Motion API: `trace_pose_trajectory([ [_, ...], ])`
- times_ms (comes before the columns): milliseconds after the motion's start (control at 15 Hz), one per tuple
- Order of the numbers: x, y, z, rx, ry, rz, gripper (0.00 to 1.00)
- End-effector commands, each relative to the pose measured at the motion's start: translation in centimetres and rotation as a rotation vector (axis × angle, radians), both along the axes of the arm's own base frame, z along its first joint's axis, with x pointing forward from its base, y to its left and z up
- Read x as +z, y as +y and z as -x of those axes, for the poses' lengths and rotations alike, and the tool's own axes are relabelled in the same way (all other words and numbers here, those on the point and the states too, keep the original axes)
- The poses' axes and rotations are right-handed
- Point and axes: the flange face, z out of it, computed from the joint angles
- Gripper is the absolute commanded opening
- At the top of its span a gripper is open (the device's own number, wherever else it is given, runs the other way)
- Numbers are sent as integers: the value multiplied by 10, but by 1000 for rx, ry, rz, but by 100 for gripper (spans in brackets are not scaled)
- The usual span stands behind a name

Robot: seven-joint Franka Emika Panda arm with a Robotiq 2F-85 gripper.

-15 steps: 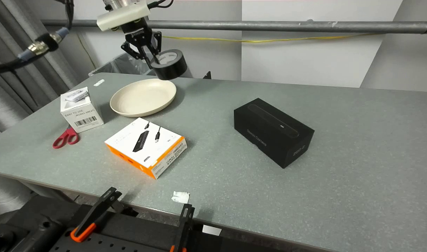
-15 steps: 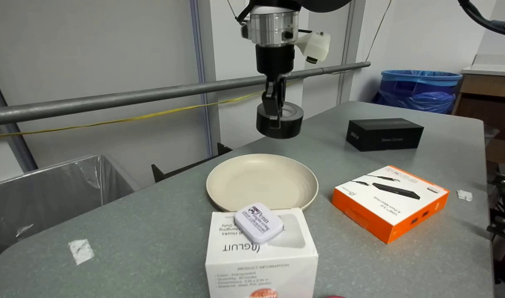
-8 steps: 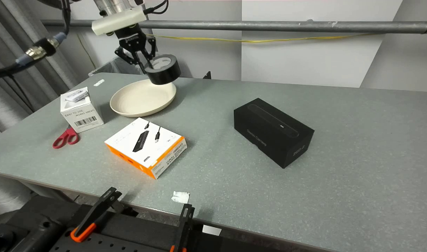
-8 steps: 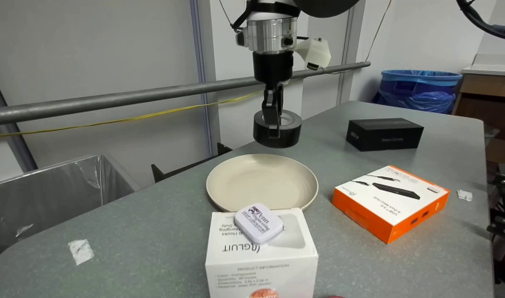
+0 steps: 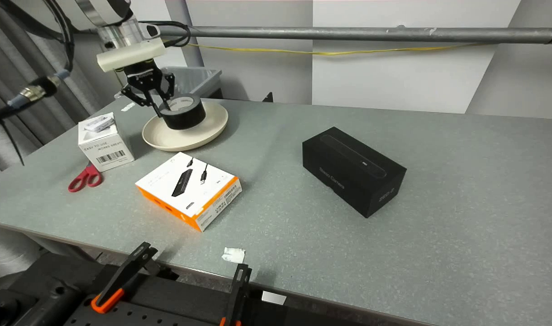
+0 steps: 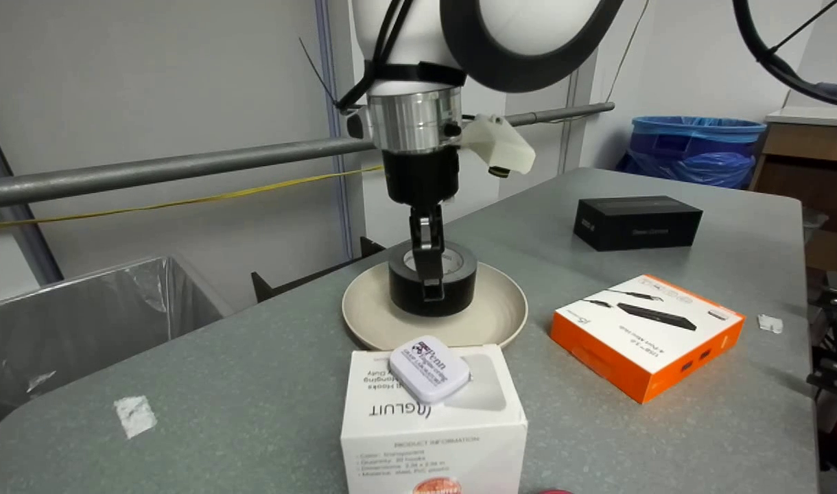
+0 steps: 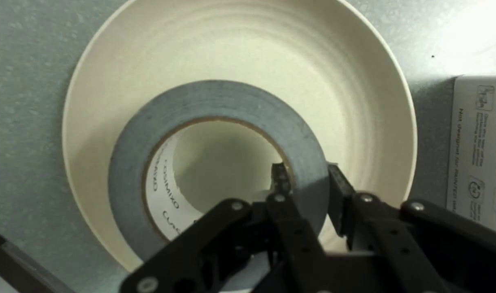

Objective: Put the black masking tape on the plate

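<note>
The black masking tape [image 5: 185, 118] is a round black roll with a pale centre hole. It is above the cream plate [image 5: 216, 123], inside its rim as seen in both exterior views; the tape [image 6: 403, 291] hides part of the plate [image 6: 497, 302]. My gripper [image 5: 164, 110] is shut on the tape's wall. In the wrist view the gripper [image 7: 307, 177] has one finger inside the tape's hole and one outside. There the tape [image 7: 217, 99] lies low over the plate [image 7: 272, 53], casting a shadow on it. I cannot tell whether it touches the plate.
A white box [image 5: 106, 147] with a small white tin [image 6: 429, 369] on top stands close beside the plate. A white and orange pack [image 5: 190, 190] lies near it. Red scissors [image 5: 85, 179] and a black box [image 5: 353, 172] are on the table. A lined bin [image 6: 103, 322] is beyond the edge.
My gripper has moved down with the tape in it, from above the plate's far side to low over the plate. The plate and boxes have not moved.
</note>
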Motion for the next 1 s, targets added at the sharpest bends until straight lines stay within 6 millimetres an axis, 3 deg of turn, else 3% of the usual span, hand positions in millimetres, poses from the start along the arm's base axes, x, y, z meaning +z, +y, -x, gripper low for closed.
trace_pose_trajectory([
  [0,-22,5,-19,39,33,-9,6],
  [133,-29,7,-22,48,34,-6,6],
  [200,-29,9,-22,56,39,-6,44],
  [667,18,20,-11,101,-16,-12,96],
  [933,32,20,-16,94,-18,-19,100],
])
